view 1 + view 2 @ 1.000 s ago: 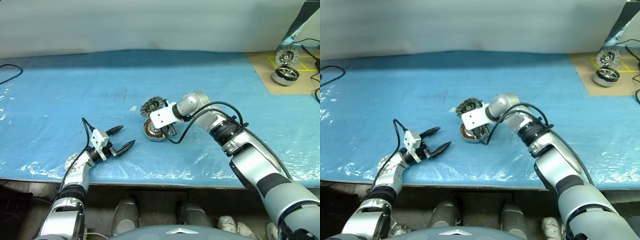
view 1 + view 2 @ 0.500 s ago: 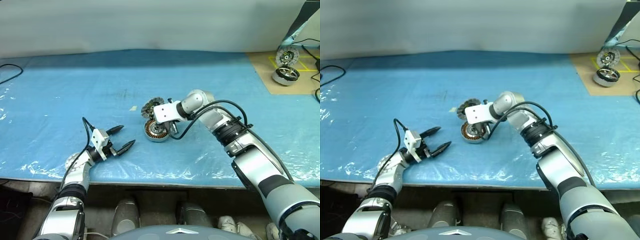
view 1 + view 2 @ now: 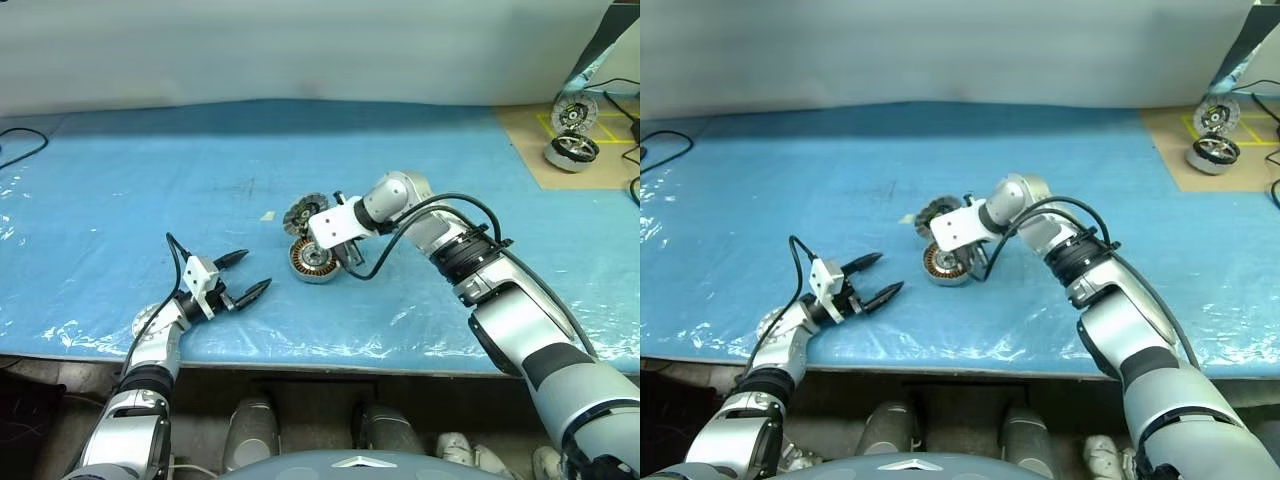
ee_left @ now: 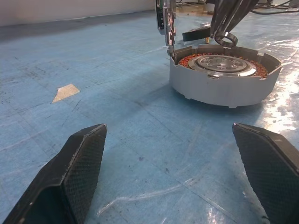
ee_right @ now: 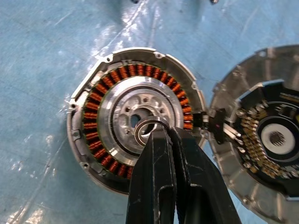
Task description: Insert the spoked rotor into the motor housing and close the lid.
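Right now the right gripper point(image 5: 161, 140) is hovering over the shallow round silver motor housing point(image 5: 135, 123) with orange coil windings, its black fingers pinched together on a small thin metal ring point(image 5: 148, 131) above the hub. The finned silver lid point(image 5: 261, 140) is standing open at the rim of the housing on the blue plastic-covered table point(image 3: 150, 200). The left gripper point(image 3: 243, 275) is waiting nearby, jaws spread wide and holding nothing.

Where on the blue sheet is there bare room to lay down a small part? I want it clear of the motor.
Bare sheet lies between the left gripper and the motor housing, and widely behind the raised lid up to the wall. It is crowded at the housing, where the right gripper holds a thin ring over it, and on the tan board.
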### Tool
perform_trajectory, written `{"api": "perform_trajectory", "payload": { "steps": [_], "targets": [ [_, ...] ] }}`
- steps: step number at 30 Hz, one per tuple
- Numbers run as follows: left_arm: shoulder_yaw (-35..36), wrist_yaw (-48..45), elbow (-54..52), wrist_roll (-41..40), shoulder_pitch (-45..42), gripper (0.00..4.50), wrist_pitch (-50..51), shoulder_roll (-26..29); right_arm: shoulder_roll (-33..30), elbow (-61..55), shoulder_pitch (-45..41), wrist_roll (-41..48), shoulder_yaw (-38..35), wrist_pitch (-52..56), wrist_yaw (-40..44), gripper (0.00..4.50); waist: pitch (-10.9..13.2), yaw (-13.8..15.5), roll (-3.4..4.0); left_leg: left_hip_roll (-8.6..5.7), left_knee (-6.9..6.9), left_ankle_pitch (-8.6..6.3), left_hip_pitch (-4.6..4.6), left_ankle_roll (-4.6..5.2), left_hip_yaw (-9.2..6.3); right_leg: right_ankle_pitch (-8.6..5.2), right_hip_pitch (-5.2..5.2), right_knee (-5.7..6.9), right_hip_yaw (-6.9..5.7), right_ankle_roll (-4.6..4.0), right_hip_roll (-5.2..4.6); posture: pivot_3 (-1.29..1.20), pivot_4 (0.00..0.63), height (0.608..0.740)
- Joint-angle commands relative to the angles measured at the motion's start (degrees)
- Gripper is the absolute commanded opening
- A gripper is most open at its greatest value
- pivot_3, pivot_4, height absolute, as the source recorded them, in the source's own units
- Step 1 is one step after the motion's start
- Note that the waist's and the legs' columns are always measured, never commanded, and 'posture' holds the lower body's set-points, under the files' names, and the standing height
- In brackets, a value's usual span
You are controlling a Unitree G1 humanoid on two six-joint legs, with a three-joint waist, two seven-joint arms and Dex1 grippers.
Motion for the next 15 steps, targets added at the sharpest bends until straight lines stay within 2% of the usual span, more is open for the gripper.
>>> {"api": "perform_trajectory", "payload": {
  "steps": [1,9,15],
  "targets": [
    [-1.55,0.61,3.39,1.98,1.36,4.50,1.87,-0.94,0.58,-0.69,-2.11,-2.09,1.19,-3.17,-1.84,0.05,0.00,0.00,0.00,0.00,0.01,0.00,0.00,0.00,0.00,0.00,0.00,0.00,0.00,0.00,0.00,0.00,0.150,0.740],
    [-1.52,0.91,3.42,2.05,1.34,4.50,1.83,-0.99,1.18,3.56,-3.93,-6.68,3.80,-7.91,-5.02,0.05,0.00,-0.01,-0.01,0.00,0.04,0.00,-0.02,0.00,0.00,0.00,-0.02,0.04,0.00,-0.01,0.00,0.00,0.150,0.740],
    [-1.51,1.03,3.47,2.05,1.28,4.50,1.86,-1.08,1.65,3.49,-3.74,-6.65,4.37,-9.00,-3.45,0.05,0.00,0.00,-0.01,0.00,0.04,0.00,-0.03,0.00,0.00,-0.01,-0.02,0.04,0.00,-0.01,0.00,0.00,0.150,0.740]
  ]
}}
